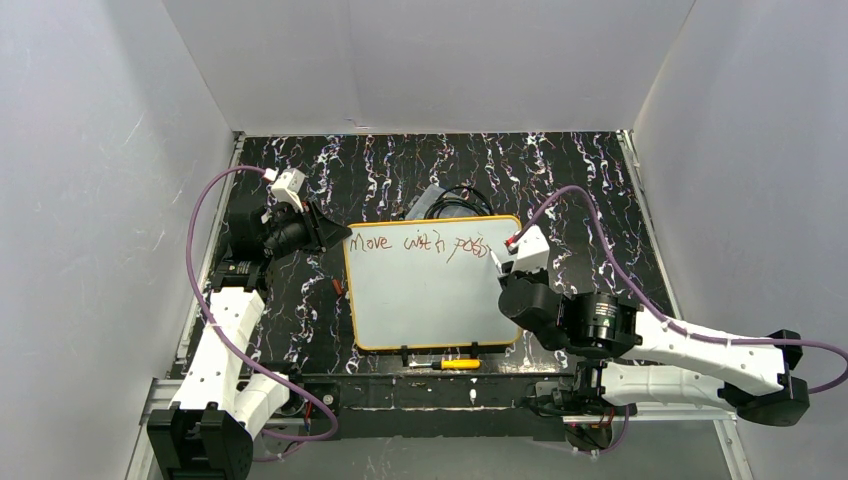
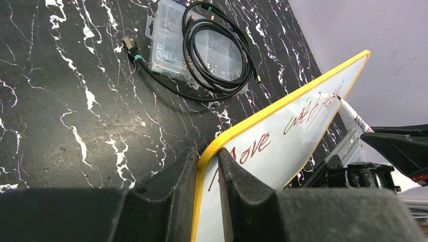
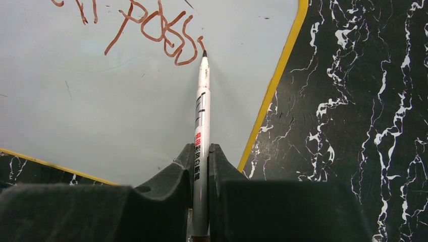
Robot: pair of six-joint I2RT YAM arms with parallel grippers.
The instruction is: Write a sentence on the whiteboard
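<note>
- We see the left gripper [image 2: 208, 156] clenched on the whiteboard [image 1: 430, 300] rim — left edge.
- The right gripper [image 3: 202, 148] grasps 1 marker [image 3: 202, 101], tip at the sentence [image 1: 418, 243] end.

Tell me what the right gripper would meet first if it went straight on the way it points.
The right gripper, shut on a marker, points at the whiteboard. The marker tip would meet the board first, right by the end of the sentence; it may already touch.

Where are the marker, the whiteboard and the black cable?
marker [image 3: 202, 101], right wrist view, on its white barrel.
whiteboard [image 1: 430, 300], top view, on its bare white face.
black cable [image 2: 189, 43], left wrist view, on the coil's left side.
</note>
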